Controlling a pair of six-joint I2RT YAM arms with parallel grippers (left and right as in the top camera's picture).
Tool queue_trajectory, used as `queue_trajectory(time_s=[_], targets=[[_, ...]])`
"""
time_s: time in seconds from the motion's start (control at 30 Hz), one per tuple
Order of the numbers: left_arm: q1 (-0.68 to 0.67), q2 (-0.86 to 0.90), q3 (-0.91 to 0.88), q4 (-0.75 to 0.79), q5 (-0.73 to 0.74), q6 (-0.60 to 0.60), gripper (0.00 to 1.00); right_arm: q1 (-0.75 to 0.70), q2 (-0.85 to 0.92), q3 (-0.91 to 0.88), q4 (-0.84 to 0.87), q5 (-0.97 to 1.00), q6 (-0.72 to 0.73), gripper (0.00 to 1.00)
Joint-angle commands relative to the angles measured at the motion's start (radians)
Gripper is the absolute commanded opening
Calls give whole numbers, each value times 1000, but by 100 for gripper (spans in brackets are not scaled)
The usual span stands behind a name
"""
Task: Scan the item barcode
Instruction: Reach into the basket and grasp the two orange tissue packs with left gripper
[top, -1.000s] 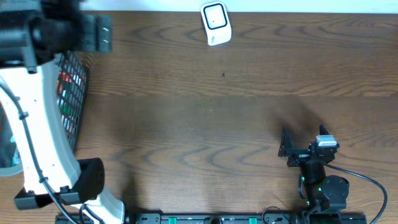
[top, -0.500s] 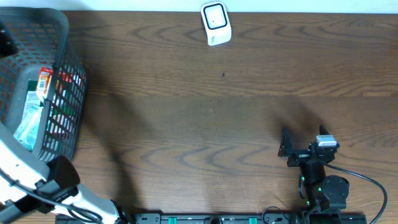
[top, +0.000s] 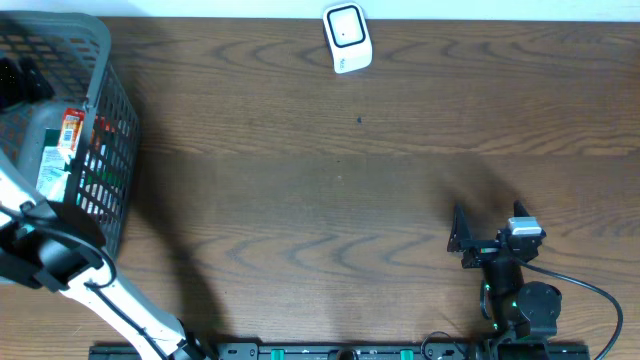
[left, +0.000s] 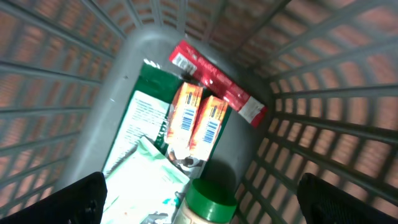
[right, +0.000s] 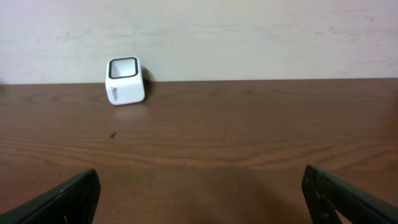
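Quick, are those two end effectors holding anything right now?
Left end effector: open, holding nothing.
Right end effector: open, holding nothing.

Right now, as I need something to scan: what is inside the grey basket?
A red packet, two orange boxes lying on a green-and-white pouch, and a green-lidded jar. Anything under the pouch is covered.

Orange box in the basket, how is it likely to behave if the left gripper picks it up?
The orange box shows straight edges and flat printed faces, so it is probably stiff cardboard and fairly light. It rests partly on a green and white pouch, so it may slide or shift when nudged.
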Motion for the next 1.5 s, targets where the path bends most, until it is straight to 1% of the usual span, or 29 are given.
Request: queue_trajectory(time_s=[0.0, 0.23, 0.33, 0.53, 0.87, 1.03, 1.17, 1.3, 1.47], targets=[[2, 31, 0, -12, 16, 23, 98, -6, -2, -1, -3, -8, -11, 99], [2, 94, -8, -17, 16, 24, 98, -6, -2, -1, -3, -8, -11, 99], [0, 106, -50, 0, 15, 47, 98, -6, -2, -1, -3, -8, -11, 99], [0, 108, -142, 69, 13, 89, 98, -6, -2, -1, -3, -8, -11, 99], [-6, 108, -200, 135, 12, 98, 98, -6, -2, -1, -3, -8, -11, 99], [-8, 109, -247, 164, 18, 124, 98, -6, -2, -1, -3, -8, -11, 99], [-9, 109, -251, 183, 72, 170, 98, -6, -2, -1, -3, -8, -11, 99], [-9, 110, -264, 201, 71, 201, 98, -6, -2, -1, -3, -8, -11, 99], [-9, 111, -297, 244, 64, 207, 98, -6, -2, -1, -3, -8, -11, 99]])
